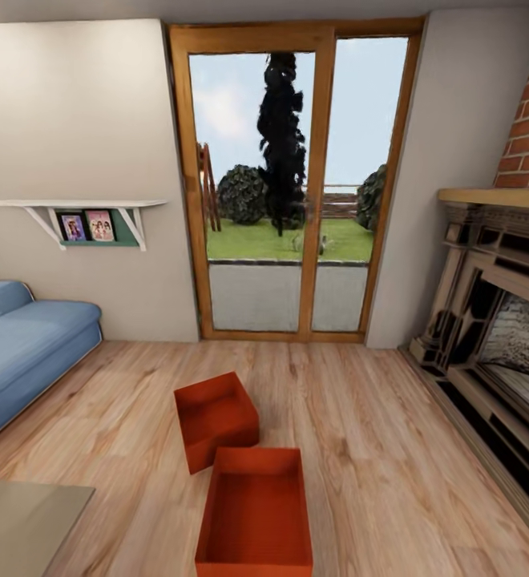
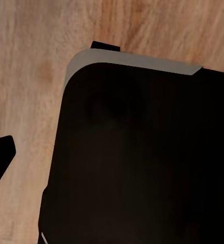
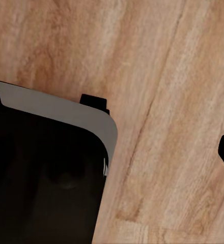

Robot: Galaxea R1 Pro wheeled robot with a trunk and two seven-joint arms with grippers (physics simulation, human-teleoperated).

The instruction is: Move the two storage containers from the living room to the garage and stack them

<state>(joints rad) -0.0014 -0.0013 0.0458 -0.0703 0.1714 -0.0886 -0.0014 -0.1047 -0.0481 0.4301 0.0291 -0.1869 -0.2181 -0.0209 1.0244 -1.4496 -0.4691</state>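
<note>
Two storage containers are recorded on the light wood plank floor (image 1: pixel 361 433) of the living room, both open-topped, red-orange and empty. The nearer container (image 1: pixel 255 513) is set square to the head view, close to the lower edge of that picture; the farther container (image 1: pixel 215 418) is turned at an angle just behind it and to its left, one corner touching or almost touching the nearer one's rim. A blue sofa (image 1: pixel 24 344) is placed along the left wall beneath a white shelf (image 1: pixel 72 205) carrying two framed pictures (image 1: pixel 86 226). A wood-framed glass door (image 1: pixel 292 184) is seen straight ahead, opening onto grass and trees. A fireplace (image 1: pixel 497 320) with brick above it is found at the right. A table corner (image 1: pixel 20 517) is noted at lower left. In each wrist view a black, grey-edged robot base (image 2: pixel 142 152) is shown above the planks. Neither claw's opening can be told, and nothing is seen held.
</note>
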